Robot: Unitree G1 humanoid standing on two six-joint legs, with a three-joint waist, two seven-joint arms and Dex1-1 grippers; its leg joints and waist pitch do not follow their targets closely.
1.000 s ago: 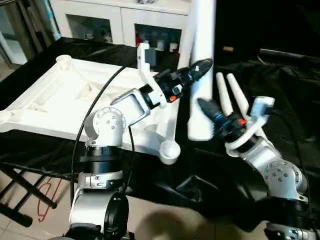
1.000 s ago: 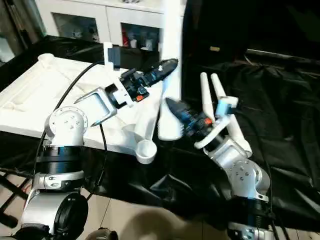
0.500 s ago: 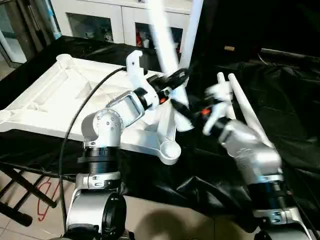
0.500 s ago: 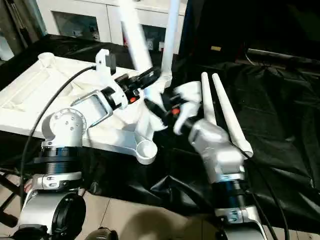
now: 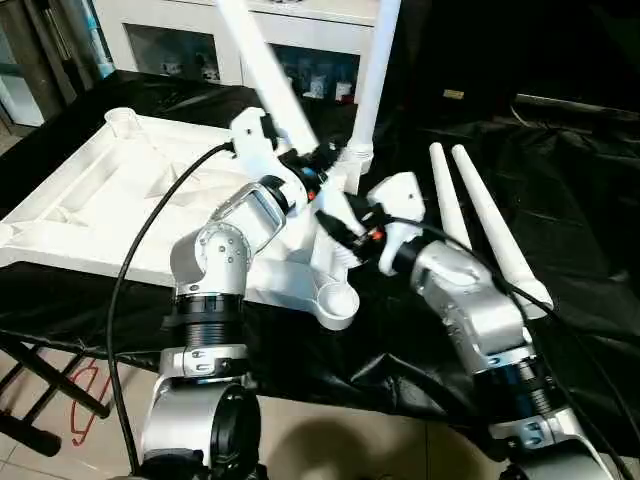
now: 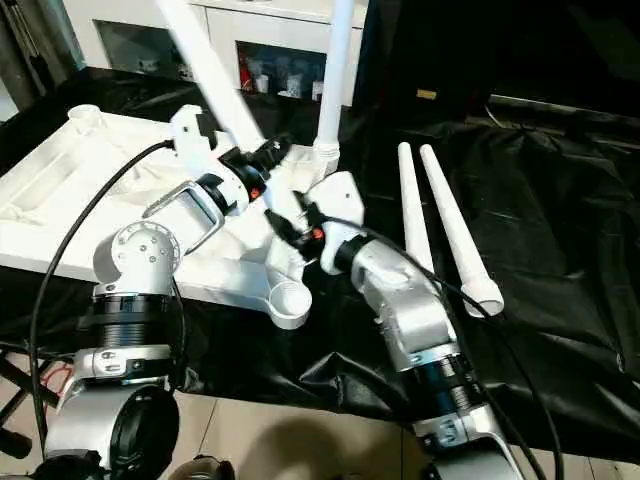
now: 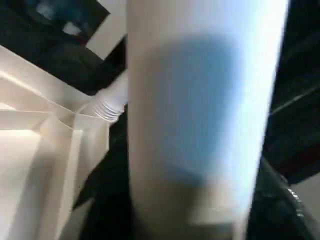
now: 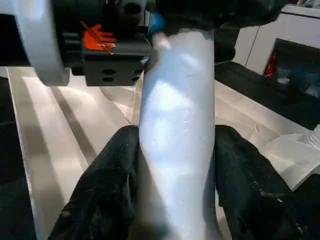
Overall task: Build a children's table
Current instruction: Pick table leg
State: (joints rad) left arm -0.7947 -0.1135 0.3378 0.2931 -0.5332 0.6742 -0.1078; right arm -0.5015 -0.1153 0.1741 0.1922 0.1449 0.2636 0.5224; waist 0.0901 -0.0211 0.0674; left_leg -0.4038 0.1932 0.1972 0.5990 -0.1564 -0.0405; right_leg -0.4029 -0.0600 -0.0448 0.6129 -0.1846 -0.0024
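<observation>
1. the table top [image 5: 130, 195] lies upside down on the black-draped desk [image 5: 580, 250], ribbed underside up, on the left of the scene. one leg [image 5: 368, 85] already stands upright in its far right corner socket.

2. a second tube leg [image 5: 270, 75] is in the air over the top's right edge. its long axis runs on a slant, the free end up and to the far left, the lower end down and to the near right, close above the near right corner socket [image 5: 338, 300].

3. both arms meet on this leg. the left gripper [image 5: 318, 165] takes it higher up the shaft; in the left wrist view the tube [image 7: 200, 115] sits right against the camera, but whether those fingers are pressed on it or just around it i cannot tell.

4. the right gripper [image 5: 340, 225] holds it lower down. in the right wrist view its black fingers [image 8: 107, 185] are clenched on either side of the tube [image 8: 177, 130], so this grip looks firm.

5. what matters next, as i judge it, is that the leg's lower end lies nearest the right gripper and nearly over the open socket, but the tube leans. it needs standing up straight so its axis lines up with the socket before it goes down.

6. two more legs [image 5: 490, 225] lie side by side on the desk to the right, well apart from both grippers.
</observation>
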